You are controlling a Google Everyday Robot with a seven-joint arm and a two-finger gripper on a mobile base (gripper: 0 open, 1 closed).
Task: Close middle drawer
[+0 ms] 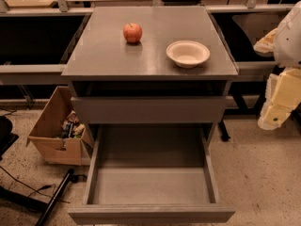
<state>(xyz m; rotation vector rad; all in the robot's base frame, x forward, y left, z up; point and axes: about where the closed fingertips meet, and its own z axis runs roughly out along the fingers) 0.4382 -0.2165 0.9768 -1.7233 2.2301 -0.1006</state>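
Note:
The grey cabinet stands in the middle of the camera view. Its middle drawer is pulled far out toward me, and its inside is empty. Above it, the taller-fronted top drawer stands out only a little from the cabinet. The lowest drawer is hidden under the open one. My gripper, with white and yellowish parts, hangs at the right edge of the view. It is to the right of the cabinet, well above the top drawer, apart from it and touching nothing.
A red apple and a white bowl sit on the cabinet top. An open cardboard box with clutter sits on the floor at the left, with a black cable and pole near it. Table frames run behind the cabinet.

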